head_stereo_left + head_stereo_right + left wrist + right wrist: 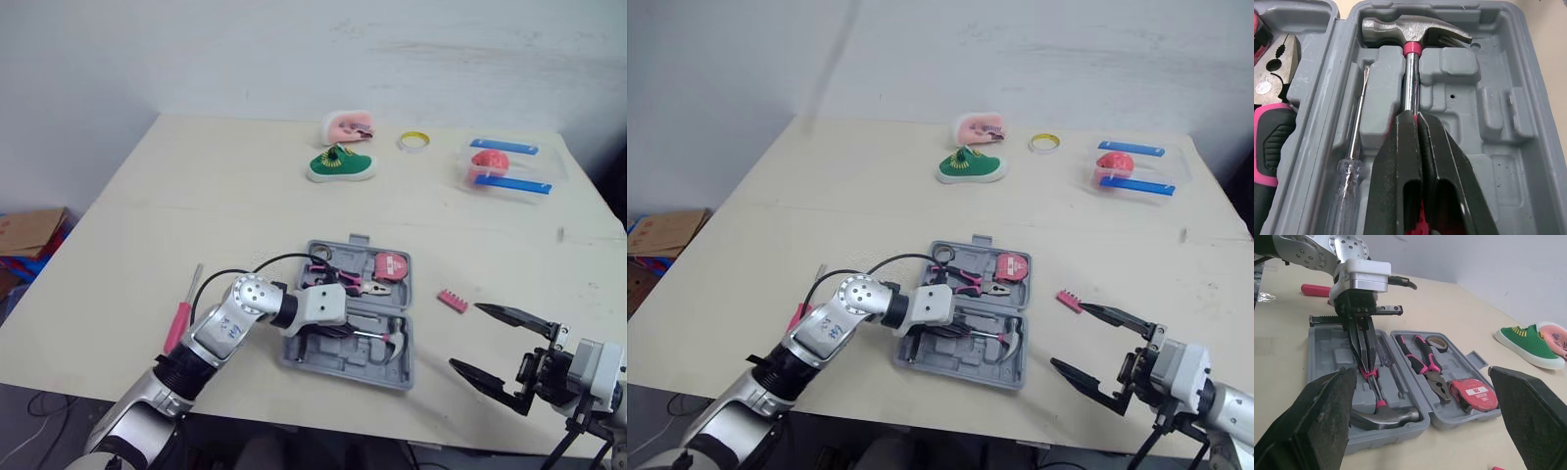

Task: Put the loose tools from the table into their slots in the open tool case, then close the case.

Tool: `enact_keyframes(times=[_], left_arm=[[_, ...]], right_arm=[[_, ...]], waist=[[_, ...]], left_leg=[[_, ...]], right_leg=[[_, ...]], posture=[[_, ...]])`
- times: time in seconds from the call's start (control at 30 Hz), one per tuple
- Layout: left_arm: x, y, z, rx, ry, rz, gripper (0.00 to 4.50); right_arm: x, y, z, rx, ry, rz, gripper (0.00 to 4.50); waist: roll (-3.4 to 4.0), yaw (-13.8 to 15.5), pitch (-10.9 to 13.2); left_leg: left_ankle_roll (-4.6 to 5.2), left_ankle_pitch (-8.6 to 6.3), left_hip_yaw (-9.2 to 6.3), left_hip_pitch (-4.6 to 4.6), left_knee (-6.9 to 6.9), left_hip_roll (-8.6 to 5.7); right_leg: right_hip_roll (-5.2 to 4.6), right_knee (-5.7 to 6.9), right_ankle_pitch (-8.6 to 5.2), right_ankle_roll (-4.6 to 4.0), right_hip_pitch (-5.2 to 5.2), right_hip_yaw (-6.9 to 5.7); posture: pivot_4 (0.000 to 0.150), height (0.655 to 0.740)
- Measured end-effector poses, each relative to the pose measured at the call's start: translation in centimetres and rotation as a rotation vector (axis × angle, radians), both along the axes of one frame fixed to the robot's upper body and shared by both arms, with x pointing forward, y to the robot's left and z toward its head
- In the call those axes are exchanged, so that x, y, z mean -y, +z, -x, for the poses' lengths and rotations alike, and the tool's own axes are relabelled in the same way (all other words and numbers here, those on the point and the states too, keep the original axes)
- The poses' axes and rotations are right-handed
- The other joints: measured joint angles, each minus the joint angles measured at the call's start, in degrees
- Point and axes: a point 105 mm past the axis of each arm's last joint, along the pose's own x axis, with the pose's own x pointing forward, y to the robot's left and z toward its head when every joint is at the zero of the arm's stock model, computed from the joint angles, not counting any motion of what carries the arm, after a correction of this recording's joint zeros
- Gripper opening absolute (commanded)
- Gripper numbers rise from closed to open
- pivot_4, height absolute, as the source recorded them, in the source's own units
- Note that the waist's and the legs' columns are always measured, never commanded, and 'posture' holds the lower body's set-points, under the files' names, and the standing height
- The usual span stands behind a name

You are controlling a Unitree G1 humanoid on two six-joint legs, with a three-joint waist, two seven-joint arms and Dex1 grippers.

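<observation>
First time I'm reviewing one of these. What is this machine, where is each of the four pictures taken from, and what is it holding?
This is a two-armed humanoid robot working at a table. The two wide pictures come from cameras on its head, looking down. The two close ones come from cameras on its wrists, looking along each gripper's black fingers. An open grey tool case lies before it, with pliers and a tape measure in their slots. The left gripper is shut on the hammer, down in the case. The right gripper hovers open, holding nothing. A pink screwdriver and a pink bit strip lie loose beside the case. Farther back are a green shoe, a pink shoe, a tape roll and a clear box.
</observation>
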Motion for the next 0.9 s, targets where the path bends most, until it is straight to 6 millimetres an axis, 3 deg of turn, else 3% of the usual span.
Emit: enact_keyframes(times=[0.23, 0.33, 0.43, 0.53, 0.7, 0.87, 0.9], left_arm=[[-0.5, 0.6, 0.6, 0.074, -0.072, 0.127, 0.05], [-1.1, 1.5, 0.7, 0.097, -0.069, 0.224, 0.05], [-2.7, 5.1, 0.1, 0.117, -0.011, 0.419, 0.90], [-5.4, 8.5, 0.2, 0.178, 0.028, 0.539, 2.32], [-11.0, 9.4, -0.4, 0.210, 0.233, 0.522, 4.46], [-17.2, 9.3, -0.9, 0.258, 0.479, 0.487, 4.46], [-19.7, 8.8, -0.9, 0.265, 0.569, 0.469, 4.46]], right_arm=[[0.0, 0.0, 0.0, 0.000, -0.002, -0.001, 4.50], [0.0, 0.0, 0.0, 0.002, -0.006, -0.003, 4.50], [0.8, 0.7, -0.2, 0.027, -0.045, -0.004, 4.50], [1.6, 1.3, -0.1, 0.042, -0.061, 0.024, 4.50], [3.5, 0.7, 0.0, 0.005, -0.094, 0.043, 4.50], [5.0, 0.4, -0.1, -0.005, -0.098, 0.073, 4.50], [5.4, 0.3, 0.0, -0.009, -0.090, 0.087, 4.50]], waist=[[0.38, -0.12, 0.28], [0.50, -0.18, 0.75], [0.53, -0.07, 1.01], [0.46, -0.07, 1.13], [0.17, -0.20, 1.55], [-0.02, -0.33, 1.77], [-0.04, -0.61, 1.78]], left_leg=[[0.00, 0.00, -0.04, -0.23, -0.06, -0.02], [-0.38, 0.29, -0.06, -1.15, 0.15, -0.02], [-0.39, 0.32, -0.08, -2.13, 0.44, 0.02], [-0.38, 0.32, -0.08, -2.11, 0.40, 0.02], [-0.35, 0.39, -0.05, -1.87, 0.41, 0.03], [-0.10, 0.45, -0.06, -1.76, 0.28, 0.02], [-0.12, 0.45, -0.05, -1.69, 0.18, 0.03]], right_leg=[[-0.05, -0.06, -0.04, -0.08, -0.51, -0.16], [0.02, 0.10, -0.02, -0.03, -1.45, -0.23], [0.23, 0.49, 0.04, 0.09, -2.27, -0.23], [0.30, 0.44, 0.04, 0.10, -2.24, -0.21], [0.28, 0.41, 0.06, 0.13, -2.17, -0.08], [0.21, 0.47, 0.21, 0.08, -2.17, -0.06], [0.22, 0.47, 0.22, 0.07, -2.17, -0.05]], posture=[[0.150, 0.7400], [0.150, 0.7400], [0.150, 0.7400], [0.150, 0.7400], [0.150, 0.7400], [0.150, 0.7400], [0.150, 0.7400]])
